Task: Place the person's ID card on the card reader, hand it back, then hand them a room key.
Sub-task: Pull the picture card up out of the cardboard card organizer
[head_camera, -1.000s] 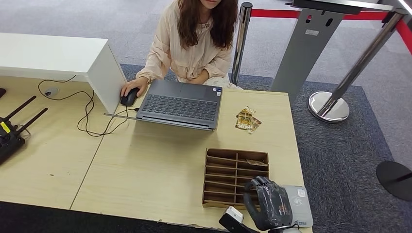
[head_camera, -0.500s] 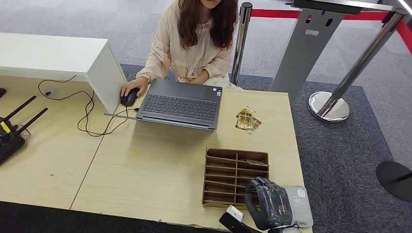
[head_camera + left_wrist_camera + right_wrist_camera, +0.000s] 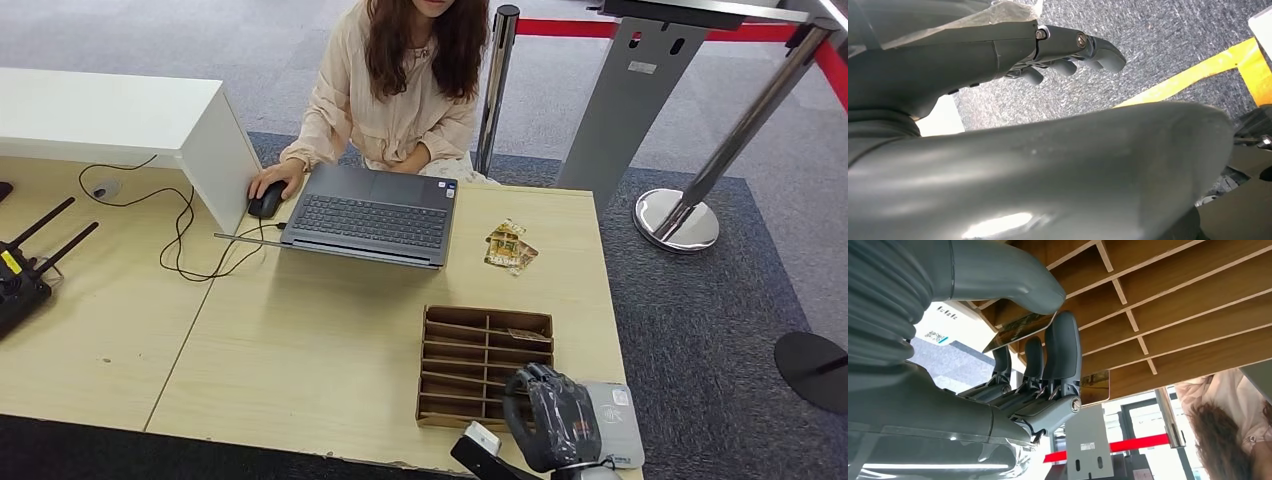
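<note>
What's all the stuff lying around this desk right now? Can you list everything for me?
Laptop: one, dark grey, open, far side of the table before the person.
Mouse: one, black, under the person's hand, left of the laptop.
Wooden tray: one, brown, divided into slots, near right part of the table.
Cards: a small patterned pile, gold-brown, right of the laptop.
Card in tray: one, in an upper right slot.
Card reader: one, light grey, near right corner.
Router: one, black with antennas, far left.
Barrier posts: silver, red belt, behind the table.
Person: one, cream top, seated.
Right hand: pinches a card over the tray.
Left hand: hangs over grey carpet.
</note>
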`<state>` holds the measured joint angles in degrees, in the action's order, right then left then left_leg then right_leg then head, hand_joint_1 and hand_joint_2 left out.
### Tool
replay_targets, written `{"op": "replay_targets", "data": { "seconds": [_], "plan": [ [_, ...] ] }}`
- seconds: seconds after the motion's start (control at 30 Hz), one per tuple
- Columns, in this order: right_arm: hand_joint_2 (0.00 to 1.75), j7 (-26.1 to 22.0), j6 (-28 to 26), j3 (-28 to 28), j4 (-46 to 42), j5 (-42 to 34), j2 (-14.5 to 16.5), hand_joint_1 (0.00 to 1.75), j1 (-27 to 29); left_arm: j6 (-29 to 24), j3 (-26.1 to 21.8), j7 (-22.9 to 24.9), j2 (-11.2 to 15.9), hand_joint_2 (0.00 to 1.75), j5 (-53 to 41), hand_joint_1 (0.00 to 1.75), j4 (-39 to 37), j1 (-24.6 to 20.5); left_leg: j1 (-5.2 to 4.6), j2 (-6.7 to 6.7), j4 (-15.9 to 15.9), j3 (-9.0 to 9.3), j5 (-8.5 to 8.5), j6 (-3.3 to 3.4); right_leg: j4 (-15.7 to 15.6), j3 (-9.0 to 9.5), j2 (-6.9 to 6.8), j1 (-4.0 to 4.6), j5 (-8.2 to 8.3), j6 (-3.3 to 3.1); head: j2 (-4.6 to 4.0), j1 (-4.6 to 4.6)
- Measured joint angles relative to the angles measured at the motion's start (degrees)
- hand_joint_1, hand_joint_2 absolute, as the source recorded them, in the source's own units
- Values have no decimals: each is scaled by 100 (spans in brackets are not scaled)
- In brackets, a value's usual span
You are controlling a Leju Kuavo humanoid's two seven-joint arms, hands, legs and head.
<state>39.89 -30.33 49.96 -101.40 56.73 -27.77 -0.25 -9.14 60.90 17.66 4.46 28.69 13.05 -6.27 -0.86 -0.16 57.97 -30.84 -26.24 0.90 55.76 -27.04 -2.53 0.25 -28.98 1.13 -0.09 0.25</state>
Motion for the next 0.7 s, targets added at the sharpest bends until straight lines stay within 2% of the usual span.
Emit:
{"op": "replay_targets", "data": {
  "seconds": [0.23, 0.33, 0.4, 0.53, 0.63, 0.7],
  "plan": [
    [175, 0, 56, 2, 8, 14, 17, 103, -57, 14, 26, -23, 0, 0, -12, 0, 0, -2, 0, 0, 0, 0, 4, 0, 0, 0, 0, 0, 2, -1, 0, -1],
    [175, 1, 70, 4, 9, 14, 25, 107, -79, 15, 46, -26, 0, 0, -19, 0, 0, -3, 0, 0, 0, 0, 6, -1, 0, 0, 0, 0, 3, 1, 0, -1],
    [175, 0, 82, 6, 10, 14, 26, 118, -87, 16, 56, -26, 0, 0, -27, 0, 0, -3, 0, 0, 0, 0, 6, -1, 0, 0, 0, 0, 4, 1, 0, -1],
    [175, 0, 94, 7, 11, 14, 27, 154, -104, 20, 67, -28, 0, 0, -36, 0, 0, -3, 0, 0, 0, 0, 8, 1, 0, 0, 0, 0, 5, 1, 0, 0],
    [175, 0, 95, 7, 17, 19, 29, 164, -115, 25, 75, -28, 0, 0, -45, 0, 0, -3, 0, 0, 0, 0, 10, 2, 0, 0, 0, 0, 7, 2, 0, -1],
    [175, 0, 92, 8, 33, 27, 33, 163, -131, 29, 81, -31, 0, 0, -51, 0, 0, -3, 0, 0, 0, 0, 11, 3, 0, 0, 0, 0, 9, 3, 0, -1]
  ]
}}
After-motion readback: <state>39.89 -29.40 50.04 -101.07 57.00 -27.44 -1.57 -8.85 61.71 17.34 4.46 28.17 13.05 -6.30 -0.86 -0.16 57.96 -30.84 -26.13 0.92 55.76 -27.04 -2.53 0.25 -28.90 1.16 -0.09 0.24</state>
